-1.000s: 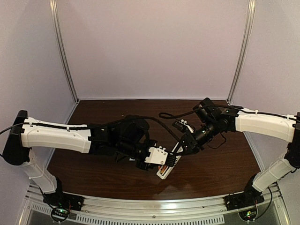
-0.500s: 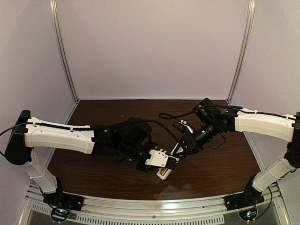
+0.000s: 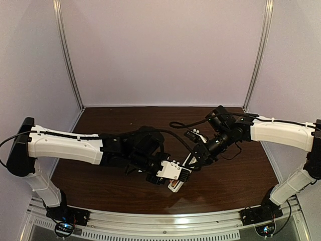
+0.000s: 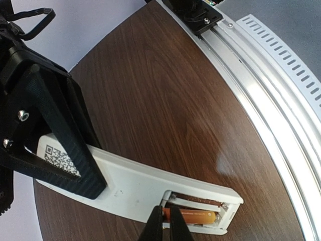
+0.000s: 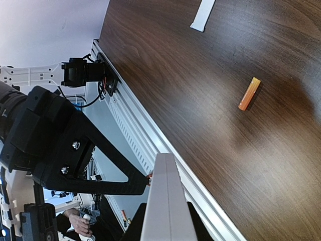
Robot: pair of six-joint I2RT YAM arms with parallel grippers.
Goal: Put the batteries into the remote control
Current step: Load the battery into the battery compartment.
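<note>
My right gripper is shut on the remote control, a slim white handset held back side up just above the table, its label end between the black fingers. The battery bay is open at the free end. One orange battery lies in the near slot; the far slot shows bare contacts. My left gripper has its fingertips almost together, resting on that battery's inner end. A second orange battery lies loose on the table. In the right wrist view the remote shows edge-on between my jaws.
A small white cover plate lies on the dark wood further back. A slotted aluminium rail runs along the table's near edge, close below the remote. Pale enclosure walls stand at the back and sides.
The left gripper has shifted slightly right and toward the near edge along the remote, and its jaws have closed a little. The right arm and the remote have barely moved.
</note>
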